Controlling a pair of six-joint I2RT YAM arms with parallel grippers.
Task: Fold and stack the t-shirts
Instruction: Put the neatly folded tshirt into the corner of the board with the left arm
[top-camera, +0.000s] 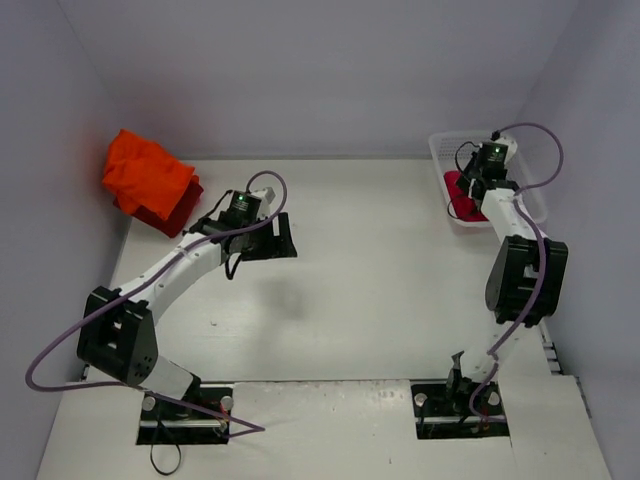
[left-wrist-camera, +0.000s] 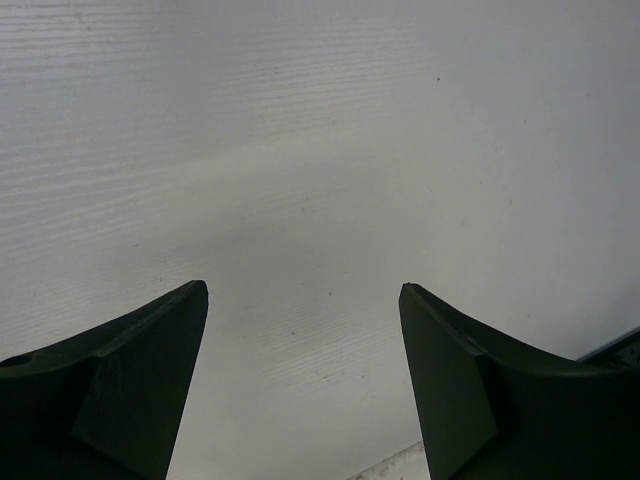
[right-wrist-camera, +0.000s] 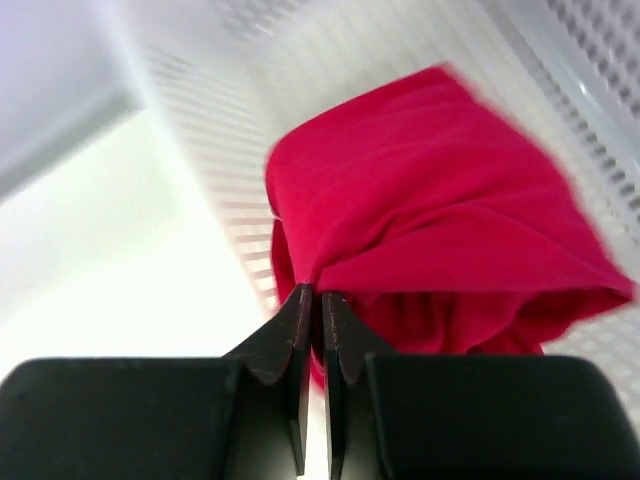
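Probably light and limp, the crimson-pink soft cloth t-shirt (right-wrist-camera: 450, 190) bunches where the right hand (right-wrist-camera: 313, 295) pinches its fold; left hand (left-wrist-camera: 302, 287) spread

**Top view:** fixed camera high above and behind both arm bases, looking down and forward across the whole table (top-camera: 380, 290). **Left wrist view:** close over the tabletop, looking down between the fingers of the left gripper (left-wrist-camera: 302, 287). It shares the gripper's fingers and bare table surface with the top view. **Right wrist view:** very near, looking past the right gripper (right-wrist-camera: 316, 292) into the white mesh basket (right-wrist-camera: 230, 200). The basket and crimson-pink t-shirt (right-wrist-camera: 430, 180) also appear at the top view's far right.
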